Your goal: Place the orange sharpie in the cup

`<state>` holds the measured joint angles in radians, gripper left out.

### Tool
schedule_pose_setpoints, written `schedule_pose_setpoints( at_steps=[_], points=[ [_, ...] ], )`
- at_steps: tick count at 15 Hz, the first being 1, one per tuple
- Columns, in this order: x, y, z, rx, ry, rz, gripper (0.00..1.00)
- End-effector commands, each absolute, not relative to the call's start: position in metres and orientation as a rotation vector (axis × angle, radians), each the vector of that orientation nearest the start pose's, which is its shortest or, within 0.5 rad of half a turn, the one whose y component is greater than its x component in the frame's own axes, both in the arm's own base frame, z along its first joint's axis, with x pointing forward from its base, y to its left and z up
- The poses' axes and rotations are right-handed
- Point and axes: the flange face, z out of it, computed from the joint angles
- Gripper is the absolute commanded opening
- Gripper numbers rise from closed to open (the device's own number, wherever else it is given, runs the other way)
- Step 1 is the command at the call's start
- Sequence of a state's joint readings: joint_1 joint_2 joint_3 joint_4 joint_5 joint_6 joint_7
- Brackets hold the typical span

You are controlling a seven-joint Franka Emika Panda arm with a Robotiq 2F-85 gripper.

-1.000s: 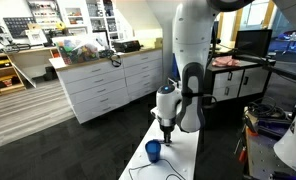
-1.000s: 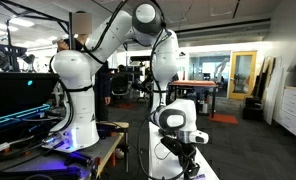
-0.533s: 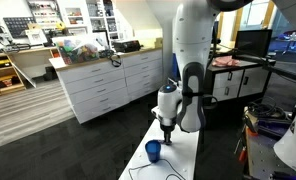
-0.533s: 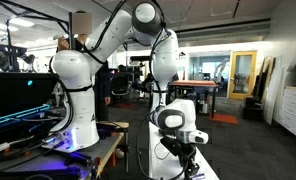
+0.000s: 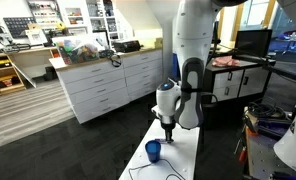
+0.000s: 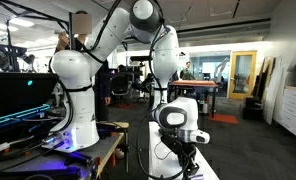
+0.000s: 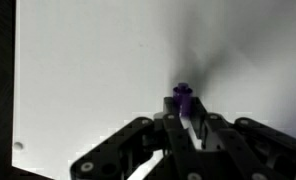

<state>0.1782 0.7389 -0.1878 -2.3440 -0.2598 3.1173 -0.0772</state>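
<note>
The arm (image 5: 193, 60) drops from overhead with its wrist turned straight down, so the hand (image 5: 167, 130) points at the white tabletop (image 5: 184, 162). In the wrist view the hand is closed narrow on one marker (image 7: 183, 98), whose purple end sticks out past the fingertips. One blue cup (image 5: 152, 151) stands upright at the hand's 7 o'clock in an exterior view, near it but apart. In the wrist view the tabletop's edge runs down the 9 o'clock side, with dark floor (image 7: 0, 80) beyond it. Bare white surface spreads toward 12 o'clock.
</note>
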Motion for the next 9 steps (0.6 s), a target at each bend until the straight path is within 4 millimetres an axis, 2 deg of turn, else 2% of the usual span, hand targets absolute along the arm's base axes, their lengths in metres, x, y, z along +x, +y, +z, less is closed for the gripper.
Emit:
schedule_pose_setpoints(
  at_steps=[1, 9],
  points=[
    [0.471, -0.003, 0.054, -3.231, -0.616, 0.058, 0.06],
    [0.485, -0.013, 0.083, -3.253, -0.595, 0.276, 0.06]
  ],
)
